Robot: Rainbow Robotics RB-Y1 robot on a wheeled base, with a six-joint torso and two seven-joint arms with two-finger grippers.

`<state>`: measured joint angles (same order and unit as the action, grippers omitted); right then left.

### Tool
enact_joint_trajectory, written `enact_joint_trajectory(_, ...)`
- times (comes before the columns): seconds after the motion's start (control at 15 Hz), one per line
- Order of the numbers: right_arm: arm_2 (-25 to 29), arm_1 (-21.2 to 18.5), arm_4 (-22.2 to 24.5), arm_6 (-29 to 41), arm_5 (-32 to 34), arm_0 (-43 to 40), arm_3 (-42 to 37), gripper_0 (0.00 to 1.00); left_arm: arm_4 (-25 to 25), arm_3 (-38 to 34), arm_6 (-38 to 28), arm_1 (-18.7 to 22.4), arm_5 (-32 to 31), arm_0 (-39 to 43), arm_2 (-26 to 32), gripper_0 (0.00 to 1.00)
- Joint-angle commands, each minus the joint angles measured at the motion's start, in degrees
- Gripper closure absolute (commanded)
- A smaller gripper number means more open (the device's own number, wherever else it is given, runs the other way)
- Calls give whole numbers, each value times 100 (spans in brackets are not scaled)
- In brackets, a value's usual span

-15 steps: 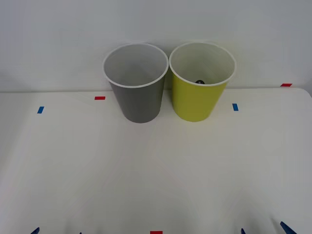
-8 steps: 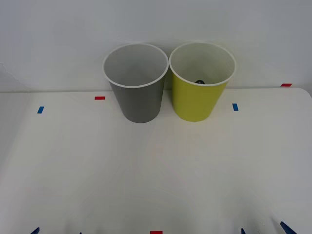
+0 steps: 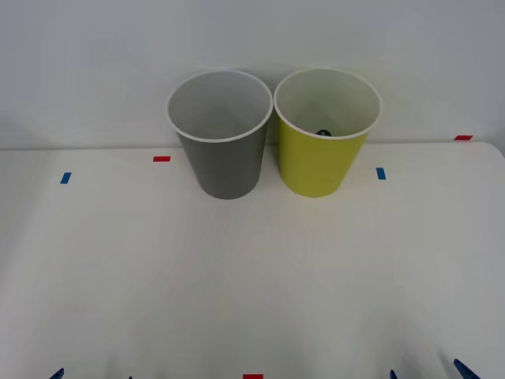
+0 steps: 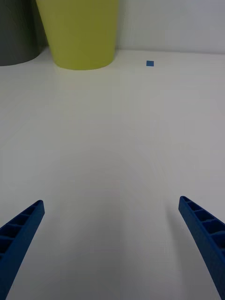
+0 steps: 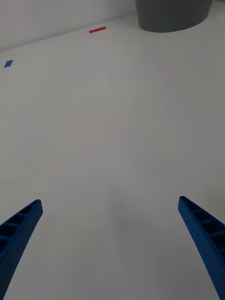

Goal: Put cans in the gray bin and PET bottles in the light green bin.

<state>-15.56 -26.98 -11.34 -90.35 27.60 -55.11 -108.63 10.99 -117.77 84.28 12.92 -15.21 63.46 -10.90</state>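
- Desk (image 3: pixel 252 276): white surface reaching from the near edge to a pale wall at the far edge.
- Gray bin (image 3: pixel 221 134): upright at the far edge, just left of centre, its rim just beside the green bin's; whether the rims touch cannot be told. Its inside looks pale.
- Green bin (image 3: pixel 325 133): upright at the far edge, just right of centre. A small dark object (image 3: pixel 323 133) shows low inside it above the front rim; what it is cannot be told.
- Left gripper (image 5: pixel 110 243): low over the desk's near left part, blue ribbed fingers (image 5: pixel 21 229) spread wide apart, nothing between them.
- Right gripper (image 4: pixel 110 243): low over the near right part, fingers (image 4: pixel 201 229) likewise wide apart, nothing held.
- Tape marks: red (image 3: pixel 162 159) and blue (image 3: pixel 65 178) left of the gray bin; blue (image 3: pixel 381 173) right of the green bin; red (image 3: pixel 463 137) at the far right corner; red (image 3: pixel 252 377) at the near edge.
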Motion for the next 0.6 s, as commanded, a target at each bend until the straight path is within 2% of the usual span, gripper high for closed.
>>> enact_joint_trajectory(0.07,0,0,0,0,0,0,0,0,0,0,0,0,0,0,0,0)
enact_joint_trajectory(0.6,0,0,0,0,0,0,0,0,0,0,0,0,0,0,0,0)
